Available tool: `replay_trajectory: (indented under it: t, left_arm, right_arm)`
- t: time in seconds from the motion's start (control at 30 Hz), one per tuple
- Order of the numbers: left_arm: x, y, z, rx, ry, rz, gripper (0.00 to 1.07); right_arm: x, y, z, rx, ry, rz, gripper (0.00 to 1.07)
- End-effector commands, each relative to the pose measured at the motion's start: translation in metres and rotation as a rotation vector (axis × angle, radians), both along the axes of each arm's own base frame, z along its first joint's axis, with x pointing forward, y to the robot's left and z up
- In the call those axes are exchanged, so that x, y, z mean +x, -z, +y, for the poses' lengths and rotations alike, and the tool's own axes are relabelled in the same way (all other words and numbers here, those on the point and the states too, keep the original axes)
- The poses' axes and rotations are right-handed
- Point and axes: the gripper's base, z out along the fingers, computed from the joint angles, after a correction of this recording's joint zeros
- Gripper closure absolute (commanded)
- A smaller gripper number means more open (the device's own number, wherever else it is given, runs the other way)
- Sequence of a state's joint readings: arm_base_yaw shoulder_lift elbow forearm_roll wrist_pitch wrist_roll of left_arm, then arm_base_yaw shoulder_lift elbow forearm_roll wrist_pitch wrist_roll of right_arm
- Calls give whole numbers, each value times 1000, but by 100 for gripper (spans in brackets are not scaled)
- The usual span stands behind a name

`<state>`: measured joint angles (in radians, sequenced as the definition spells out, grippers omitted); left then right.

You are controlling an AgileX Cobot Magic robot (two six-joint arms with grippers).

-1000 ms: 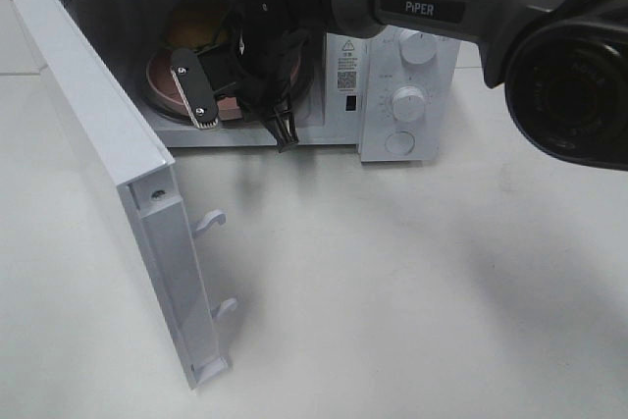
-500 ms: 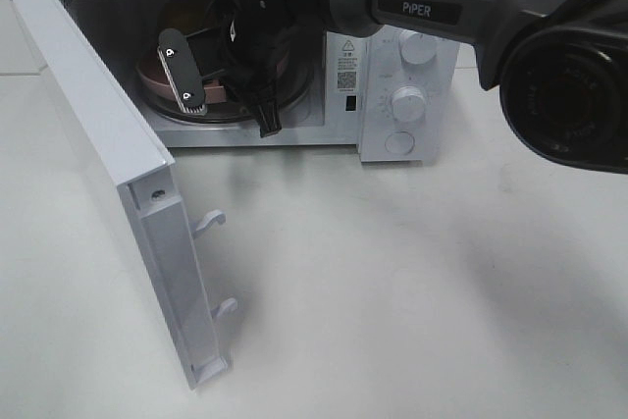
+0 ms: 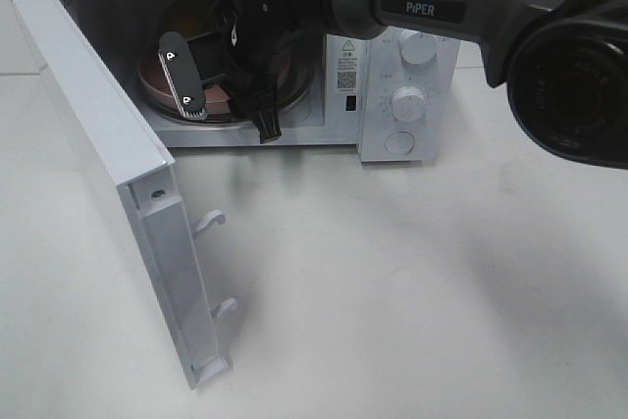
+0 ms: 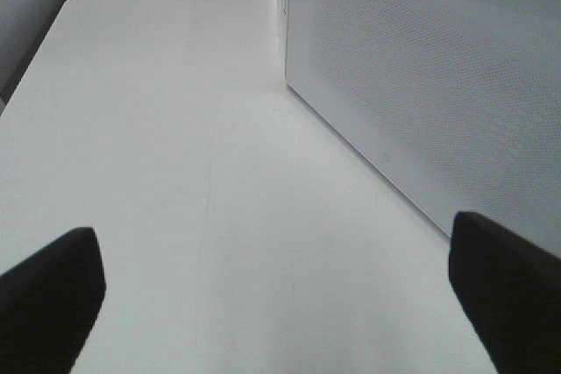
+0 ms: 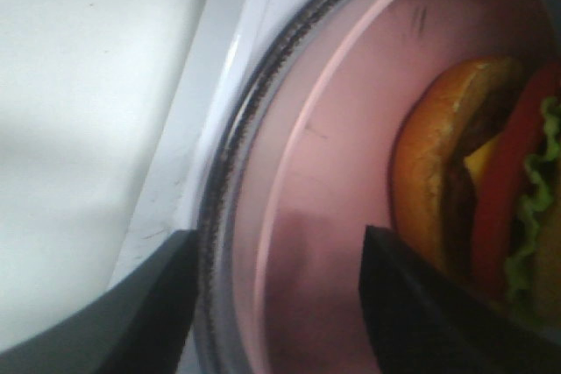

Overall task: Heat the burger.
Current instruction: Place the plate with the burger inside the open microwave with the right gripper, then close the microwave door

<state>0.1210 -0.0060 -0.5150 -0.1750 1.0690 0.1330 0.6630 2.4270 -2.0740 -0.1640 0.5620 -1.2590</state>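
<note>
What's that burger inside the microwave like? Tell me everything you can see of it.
The burger sits on a pink plate inside the open microwave. Up close it shows a glossy golden-brown bun, dark patty, a sliver of yellow, red tomato and frilly green lettuce. Only the plate is seen touching it. The high camera barely shows it.

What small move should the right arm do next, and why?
Probably pull the right gripper straight back out of the microwave. Its jaws stand open on both sides of the plate rim, the burger sits on the plate inside, and the door is open.
</note>
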Motion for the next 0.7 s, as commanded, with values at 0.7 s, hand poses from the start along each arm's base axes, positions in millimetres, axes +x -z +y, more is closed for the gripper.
replay_trajectory:
  t: [0.7]
  left_arm:
    - [-1, 0, -1, -11, -2, -1, 7]
  right_arm:
    - [-39, -23, -26, 78, 117, 71, 29]
